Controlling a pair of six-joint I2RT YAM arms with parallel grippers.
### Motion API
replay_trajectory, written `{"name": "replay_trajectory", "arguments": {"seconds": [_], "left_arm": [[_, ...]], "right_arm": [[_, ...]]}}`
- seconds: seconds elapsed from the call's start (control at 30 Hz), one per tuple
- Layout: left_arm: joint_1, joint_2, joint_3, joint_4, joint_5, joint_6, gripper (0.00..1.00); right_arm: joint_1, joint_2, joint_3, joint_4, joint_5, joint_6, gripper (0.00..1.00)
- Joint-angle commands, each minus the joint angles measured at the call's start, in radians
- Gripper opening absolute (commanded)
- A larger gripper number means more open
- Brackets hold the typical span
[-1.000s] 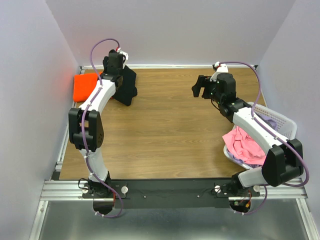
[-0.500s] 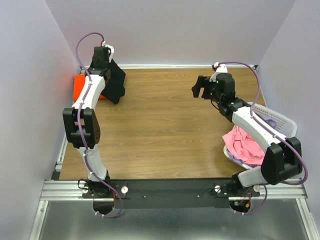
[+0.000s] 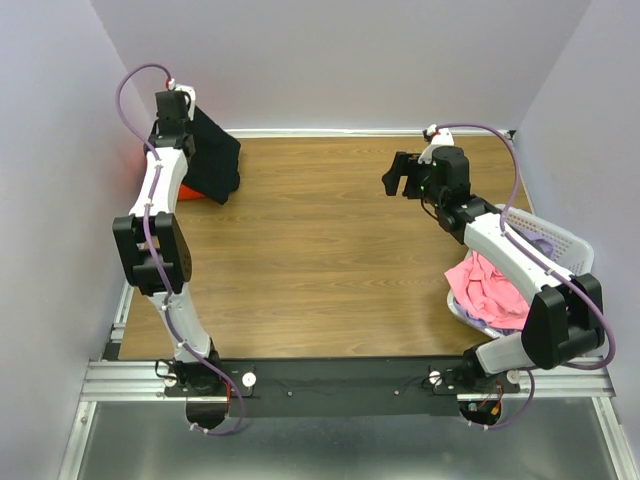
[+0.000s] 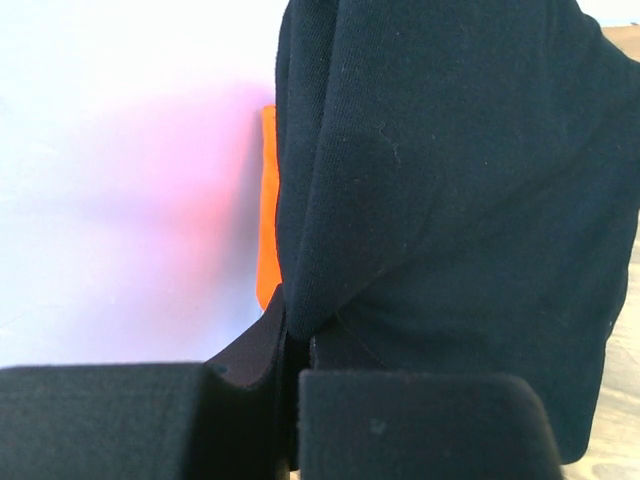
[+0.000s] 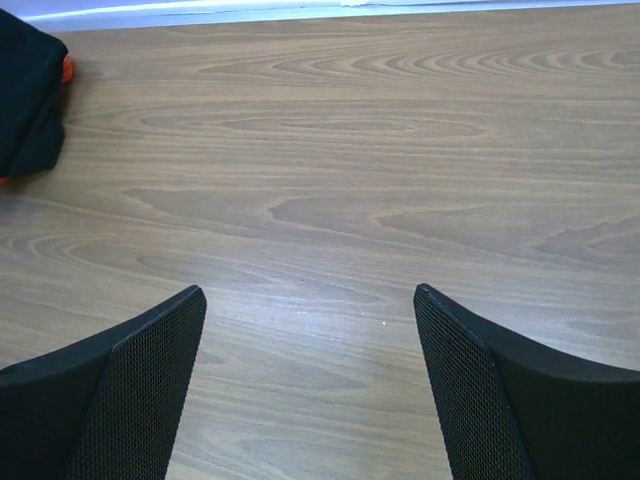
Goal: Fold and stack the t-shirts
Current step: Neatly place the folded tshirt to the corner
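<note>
While the left pincer (image 4: 293, 372) clamps the black t-shirt (image 4: 450, 200), hanging beneath it over the orange t-shirt (image 4: 267, 230), the right pincer (image 5: 308, 295) stands open and empty; stacking seems barely begun, with the pink t-shirt (image 3: 485, 285) to the right of that pincer, crumpled in the basket (image 3: 562, 245), yet to fold.

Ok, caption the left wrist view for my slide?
Left gripper pinching the black t-shirt, orange t-shirt behind it by the wall.

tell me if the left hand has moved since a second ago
Yes. The left hand, shut on the black t-shirt, moved left and toward the back wall, now over the orange t-shirt.
</note>
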Motion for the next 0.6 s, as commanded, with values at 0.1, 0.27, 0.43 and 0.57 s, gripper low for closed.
{"name": "replay_trajectory", "arguments": {"seconds": [0.1, 0.27, 0.43, 0.57], "left_arm": [[0.041, 0.034, 0.021, 0.075, 0.043, -0.039, 0.0], [0.082, 0.071, 0.009, 0.112, 0.074, -0.056, 0.0], [0.113, 0.112, 0.015, 0.146, 0.094, -0.074, 0.0], [0.151, 0.141, 0.019, 0.16, 0.098, -0.108, 0.0]], "right_arm": [[-0.008, 0.009, -0.004, -0.006, -0.028, 0.004, 0.91], [-0.008, 0.004, -0.006, -0.007, -0.028, 0.004, 0.91], [-0.009, -0.003, -0.012, -0.007, -0.028, 0.004, 0.91], [-0.008, -0.003, -0.014, -0.006, -0.028, 0.005, 0.91]]}}
